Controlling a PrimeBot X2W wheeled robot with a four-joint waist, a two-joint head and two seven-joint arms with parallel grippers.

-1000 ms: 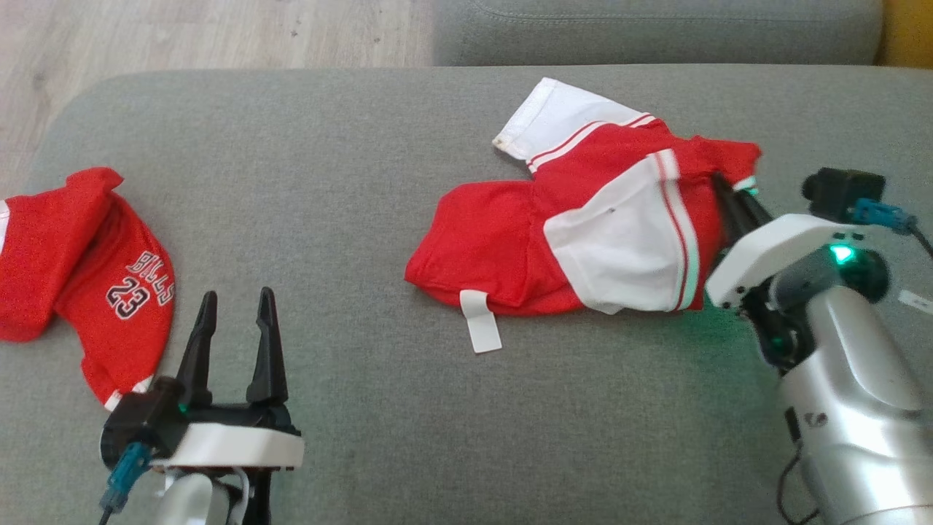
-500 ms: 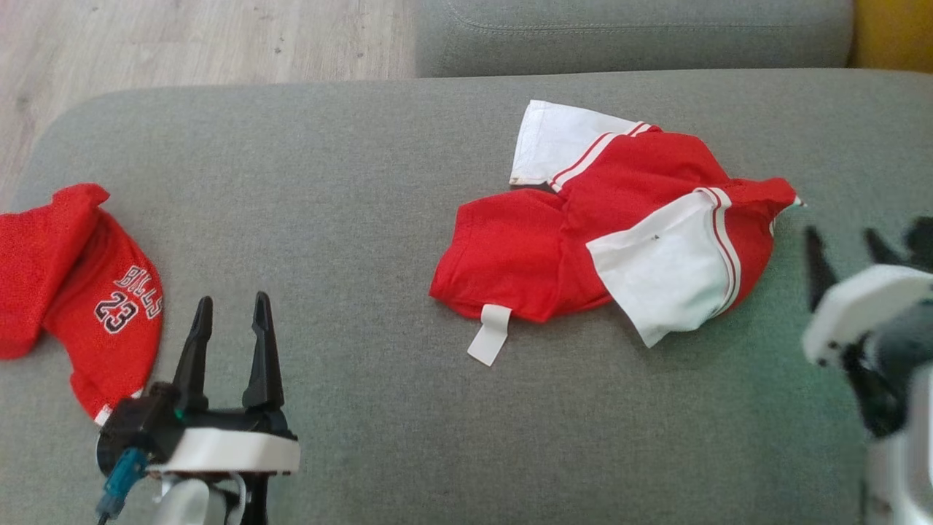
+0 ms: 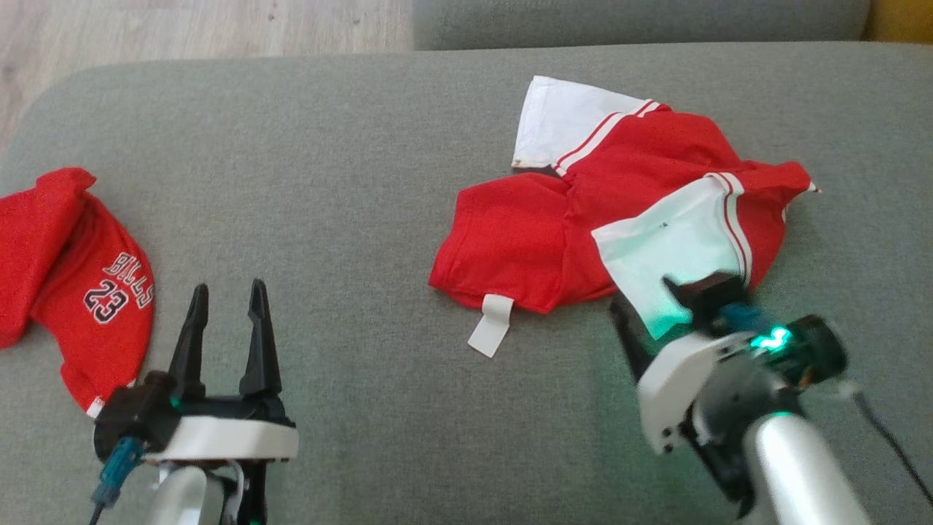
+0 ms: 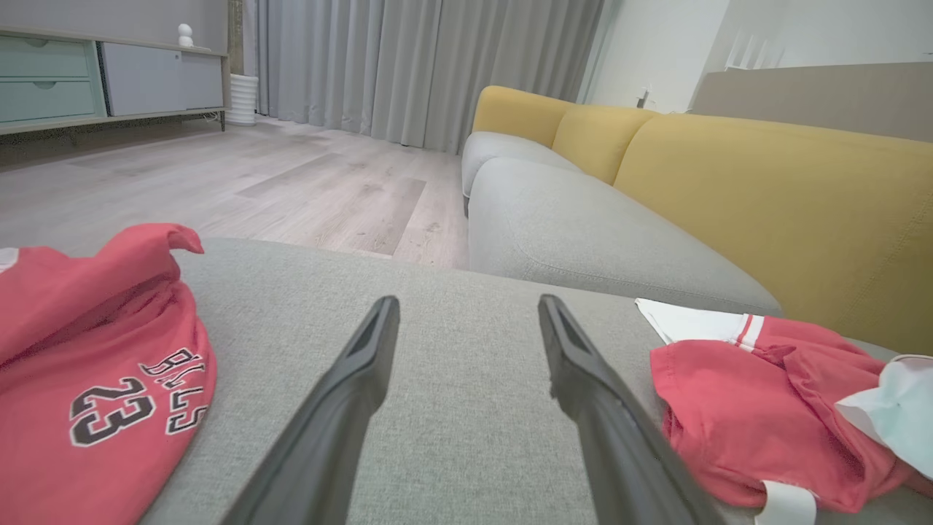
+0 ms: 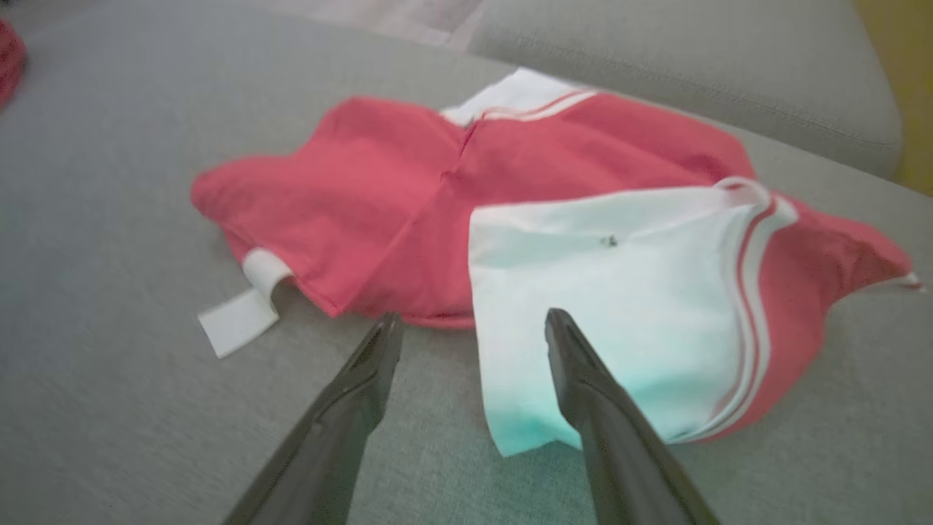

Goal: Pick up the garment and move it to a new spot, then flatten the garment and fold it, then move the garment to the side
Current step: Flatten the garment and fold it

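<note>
Left gripper (image 3: 227, 292): near the cushion's near edge, towards its left corner; fingers spread wide, nothing between them, pointing to the far edge.
Right gripper (image 3: 649, 302): towards the near right of the cushion (image 3: 364, 182), fingers spread and empty in the right wrist view; its tips hang just at the garment's near hem, and one finger lines up with the white flap (image 3: 670, 240). Whether it touches the cloth, I cannot tell.
Tag (image 3: 492, 324): a white strip sticking out from the near hem towards the near edge.
Garment (image 3: 634, 189): red with white panels, lying right of the cushion's middle, free of both grippers.
Shape: rumpled, with the white flap folded over the red and a white striped band poking out on the far side.
Long axis: roughly across the cushion, from the red corner at near left to the red tip at far right, so slightly slanted.
Jersey (image 3: 73, 270): a second red piece with a number, bunched at the left edge, well apart.
Done: probably the first placing, since the garment rests loose on open cushion.
Left: flattening, folding and the move aside; nothing is smoothed or folded neatly yet.
Next, as I judge: pinch the near hem or flap and pull it straight.
Beyond: wood floor (image 3: 182, 29) and another grey seat (image 3: 619, 18).
</note>
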